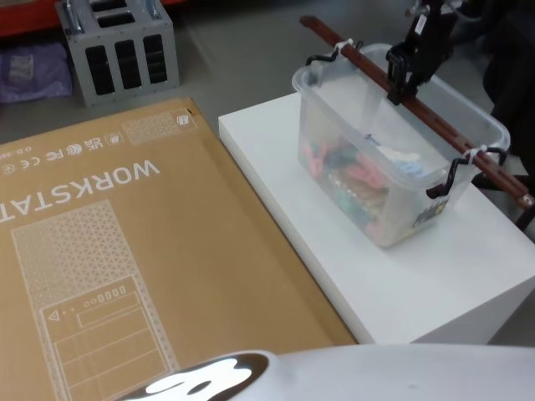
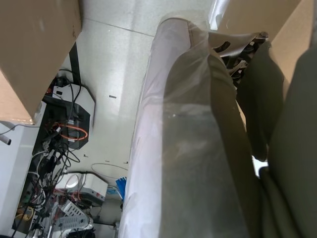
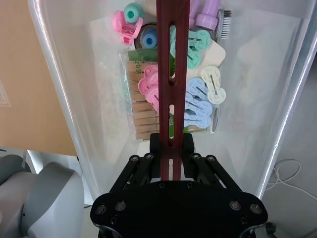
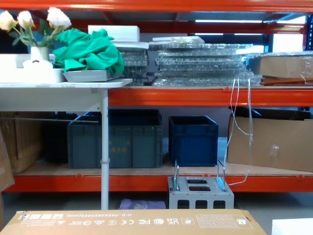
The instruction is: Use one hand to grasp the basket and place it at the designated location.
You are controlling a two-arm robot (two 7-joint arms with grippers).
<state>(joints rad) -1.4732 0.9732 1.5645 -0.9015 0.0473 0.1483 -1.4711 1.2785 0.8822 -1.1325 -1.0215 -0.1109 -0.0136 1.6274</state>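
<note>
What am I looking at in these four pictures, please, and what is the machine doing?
This is a two-armed robot seen through its own cameras. The head view looks down at its work: a clear plastic basket stands on a white platform, beside a big flat cardboard box. The right gripper, the black claw at the arm's end, has its fingers closed on the reddish handle bar tied across the basket's top. The right wrist view looks from that arm along the bar into the basket, where coloured clothes pegs lie. The left wrist view faces the floor, so that arm seems idle. The chest view looks forward at storage shelves beyond.
</note>
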